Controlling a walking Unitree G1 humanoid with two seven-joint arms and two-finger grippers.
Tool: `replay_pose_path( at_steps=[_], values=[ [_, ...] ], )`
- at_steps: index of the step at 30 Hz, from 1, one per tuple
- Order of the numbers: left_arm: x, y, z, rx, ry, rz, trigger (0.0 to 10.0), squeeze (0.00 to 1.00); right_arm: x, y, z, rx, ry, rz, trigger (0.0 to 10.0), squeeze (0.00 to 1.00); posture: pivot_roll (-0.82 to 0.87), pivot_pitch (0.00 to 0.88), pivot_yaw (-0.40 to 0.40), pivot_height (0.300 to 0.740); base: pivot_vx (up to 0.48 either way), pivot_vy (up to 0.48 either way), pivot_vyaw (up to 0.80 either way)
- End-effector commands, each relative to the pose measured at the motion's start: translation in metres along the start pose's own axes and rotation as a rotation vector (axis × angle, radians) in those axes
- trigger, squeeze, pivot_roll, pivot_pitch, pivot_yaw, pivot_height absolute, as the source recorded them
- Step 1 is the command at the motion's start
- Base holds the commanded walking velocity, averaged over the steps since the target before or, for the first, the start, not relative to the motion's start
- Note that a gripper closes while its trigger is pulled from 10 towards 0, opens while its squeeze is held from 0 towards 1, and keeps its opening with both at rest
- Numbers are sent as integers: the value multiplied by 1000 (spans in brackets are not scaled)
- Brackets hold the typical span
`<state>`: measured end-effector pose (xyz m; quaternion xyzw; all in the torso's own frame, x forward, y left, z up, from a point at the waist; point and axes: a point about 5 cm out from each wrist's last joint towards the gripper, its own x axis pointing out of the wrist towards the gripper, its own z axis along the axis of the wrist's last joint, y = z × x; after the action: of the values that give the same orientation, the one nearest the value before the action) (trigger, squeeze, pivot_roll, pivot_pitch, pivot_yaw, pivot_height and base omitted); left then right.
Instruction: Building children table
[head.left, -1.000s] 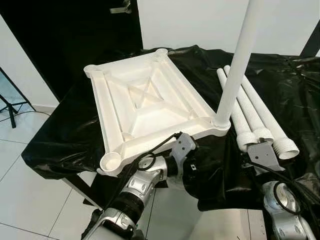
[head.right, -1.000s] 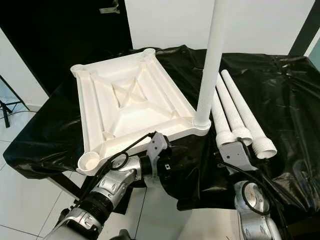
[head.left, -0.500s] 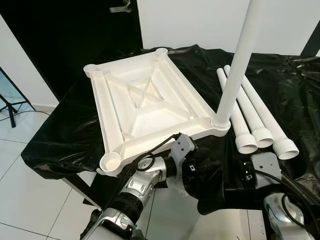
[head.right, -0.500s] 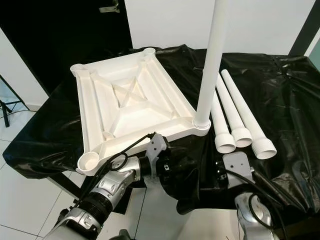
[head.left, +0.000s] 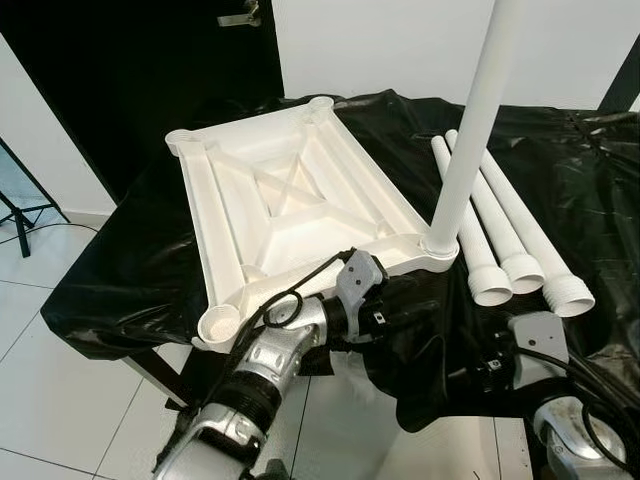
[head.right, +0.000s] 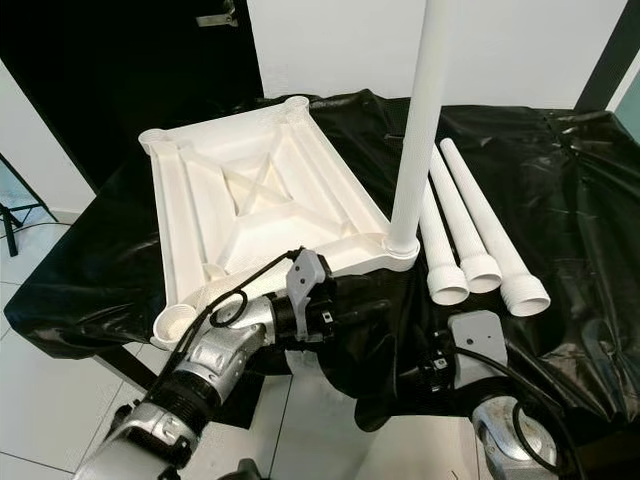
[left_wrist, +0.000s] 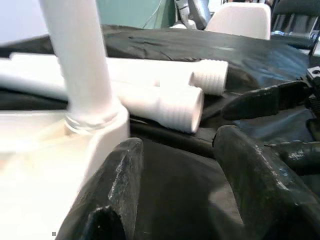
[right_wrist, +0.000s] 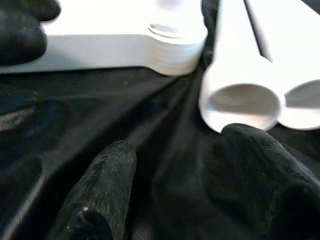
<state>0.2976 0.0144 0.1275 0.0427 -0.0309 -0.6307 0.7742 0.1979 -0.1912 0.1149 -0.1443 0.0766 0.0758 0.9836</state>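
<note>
Leg (head.left: 470, 130) one stands in the tabletop (head.left: 290, 215); three legs (head.left: 510, 235) lie beside. I see both grippers' fingers (left_wrist: 120, 190) open, holding nothing. Next I judge: right gripper (right_wrist: 180, 190) takes the nearest leg.

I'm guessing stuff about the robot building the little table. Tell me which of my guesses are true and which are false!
1. One white leg is standing up in a corner of the upside-down tabletop. True.
2. Three more legs lie side by side on the black cover. True.
3. The left gripper is holding a leg. False: its jaws are open with nothing between them, low by the near edge of the tabletop.
4. The tabletop is red. False: it is white.
5. The right gripper has its jaws open just in front of the loose legs' ends. True.
</note>
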Motion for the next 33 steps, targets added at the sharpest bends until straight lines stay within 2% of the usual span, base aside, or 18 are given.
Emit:
replay_pose_path(
  at_steps=[1, 2, 4, 6, 7, 9, 11, 18, 21, 26, 28, 30, 32, 33],
  values=[
    [-4, 9, -2, 50, 58, 28, 10000, 0, 4, 3, -2, 20, 17, 36, 10000, 0, 66, 0, 39, 740, 0, 0, 0],
    [-7, 15, -7, 85, 125, 69, 10000, 0, 7, 5, -1, 26, 4, 55, 10000, 0, 73, 0, 37, 740, 0, 0, 0],
    [-10, 21, -12, 125, 197, 108, 10000, 0, 10, 7, 2, 32, -11, 76, 10000, 0, 74, 0, 37, 740, 0, 0, 0],
    [-10, 21, -12, 125, 197, 108, 10000, 0, 10, 7, 2, 32, -11, 76, 10000, 0, 74, 0, 37, 740, 0, 0, 0],
    [-10, 25, -9, 126, 168, 151, 10000, 0, 13, 8, 4, 36, -20, 89, 10000, 0, 83, 0, 37, 740, 0, 0, 0],
    [-10, 26, -6, 123, 138, 165, 10000, 0, 14, 8, 5, 37, -24, 94, 10000, 0, 85, 0, 37, 740, 0, 0, 0],
    [-11, 29, -7, 132, 155, 192, 10000, 0, 16, 9, 6, 36, -32, 101, 10000, 0, 90, 0, 39, 740, 0, 0, 0],
    [-19, 47, -21, 138, 321, 368, 10000, 0, 23, 15, 9, 26, -51, 125, 10000, 0, 105, 0, 39, 740, 0, 0, 0],
    [-23, 53, -23, 128, 352, 415, 10000, 0, 28, 18, 10, 25, -59, 140, 10000, 0, 111, 0, 40, 740, 0, 0, 0],
    [-24, 55, -21, 102, 327, 445, 10000, 0, 34, 23, 11, 20, -62, 162, 10000, 0, 120, 0, 44, 740, 0, 0, 0],
    [-22, 57, -11, 115, 253, 458, 10000, 0, 38, 27, 13, 19, -66, 174, 10000, 0, 127, 0, 42, 740, 0, 0, 0],
    [-22, 57, -11, 115, 253, 458, 10000, 0, 38, 27, 13, 19, -66, 174, 10000, 0, 127, 0, 42, 740, 0, 0, 0],
    [-19, 58, 3, 88, 133, 438, 10000, 0, 39, 29, 13, 18, -67, 179, 10000, 0, 136, 0, 40, 740, 0, 0, 0],
    [-19, 58, 6, 80, 105, 432, 10000, 0, 40, 30, 13, 18, -67, 180, 10000, 0, 136, 0, 40, 740, 0, 0, 0]
  ],
)
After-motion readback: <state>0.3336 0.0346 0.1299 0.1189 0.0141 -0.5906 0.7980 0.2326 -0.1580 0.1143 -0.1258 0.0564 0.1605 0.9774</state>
